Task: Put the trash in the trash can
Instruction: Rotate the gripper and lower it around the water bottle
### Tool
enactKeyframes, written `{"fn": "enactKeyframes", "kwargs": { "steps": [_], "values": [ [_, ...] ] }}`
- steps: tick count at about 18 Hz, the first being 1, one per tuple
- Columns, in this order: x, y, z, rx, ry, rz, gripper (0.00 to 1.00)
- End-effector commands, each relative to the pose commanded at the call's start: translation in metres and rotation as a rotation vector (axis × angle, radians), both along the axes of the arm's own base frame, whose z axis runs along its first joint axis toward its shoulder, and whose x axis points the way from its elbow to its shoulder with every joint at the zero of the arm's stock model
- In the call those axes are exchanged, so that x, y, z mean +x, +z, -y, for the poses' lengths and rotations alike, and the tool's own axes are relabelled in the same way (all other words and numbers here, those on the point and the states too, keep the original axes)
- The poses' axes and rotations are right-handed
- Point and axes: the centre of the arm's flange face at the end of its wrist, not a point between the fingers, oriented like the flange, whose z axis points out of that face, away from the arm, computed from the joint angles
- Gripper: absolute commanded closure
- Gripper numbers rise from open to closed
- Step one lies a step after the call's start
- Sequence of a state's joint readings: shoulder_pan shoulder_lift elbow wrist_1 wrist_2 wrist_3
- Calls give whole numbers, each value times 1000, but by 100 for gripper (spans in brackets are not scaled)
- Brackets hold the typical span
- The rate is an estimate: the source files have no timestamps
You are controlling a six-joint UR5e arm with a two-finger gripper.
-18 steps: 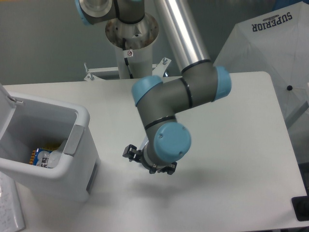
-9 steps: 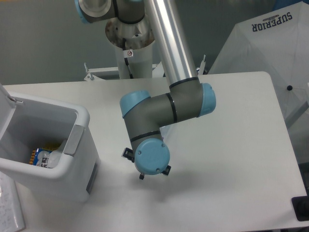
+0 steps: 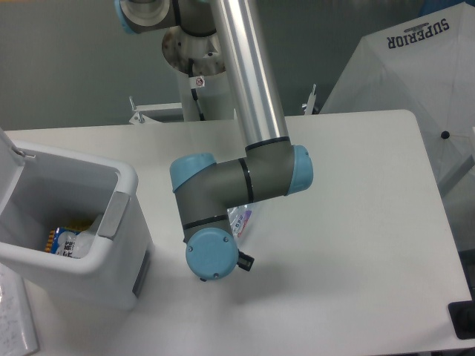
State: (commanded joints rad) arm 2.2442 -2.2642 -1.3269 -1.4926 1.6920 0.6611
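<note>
Hanging over the white table (image 3: pixel 356 245), the arm's wrist (image 3: pixel 211 254) hides the gripper almost wholly, so I cannot tell how its jaws stand. Just behind the wrist, at its 1 o'clock, a sliver of the clear plastic bag with purple-marked label peeks out (most of it is covered). At 9 o'clock stands the white trash can (image 3: pixel 125 194), lid up, an orange-and-blue packet (image 3: pixel 65 239) inside. Farther back rises the arm's base (image 3: pixel 194 52).
</note>
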Motion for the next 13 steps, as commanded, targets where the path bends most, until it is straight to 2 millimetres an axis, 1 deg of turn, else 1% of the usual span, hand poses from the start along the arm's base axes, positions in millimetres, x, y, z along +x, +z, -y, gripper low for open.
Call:
{"fn": "enactKeyframes", "kwargs": {
  "steps": [5, 6, 13],
  "values": [
    [2, -5, 3, -9, -1, 6, 17],
    [2, -4, 3, -11, -2, 3, 21],
    [2, -4, 2, -31, 16, -30, 69]
  ]
}}
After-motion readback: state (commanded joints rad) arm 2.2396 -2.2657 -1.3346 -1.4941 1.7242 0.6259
